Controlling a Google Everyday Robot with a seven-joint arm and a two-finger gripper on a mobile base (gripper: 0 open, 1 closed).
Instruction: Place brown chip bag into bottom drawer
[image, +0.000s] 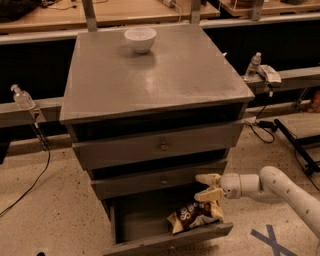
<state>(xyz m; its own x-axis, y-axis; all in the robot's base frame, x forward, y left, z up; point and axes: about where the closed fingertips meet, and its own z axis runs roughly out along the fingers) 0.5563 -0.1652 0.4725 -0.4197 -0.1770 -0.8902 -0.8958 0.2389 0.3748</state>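
Observation:
The brown chip bag (192, 216) lies inside the open bottom drawer (170, 242), against its front right corner, with its dark middle and white lettering facing up. My gripper (208, 187) is just above the bag's right end, beside the drawer's right side. It reaches in from the right on a white arm (280, 189). Its tan fingers (207, 178) are spread apart and nothing is between them. The lower finger is close to the bag's tan end. The two upper drawers (160, 146) are shut.
A white bowl (140, 39) stands at the back of the cabinet top (155, 80). Plastic bottles sit on rails at the left (22, 97) and right (254, 65). Cables (265, 125) and a blue tape cross (272, 240) lie on the floor to the right.

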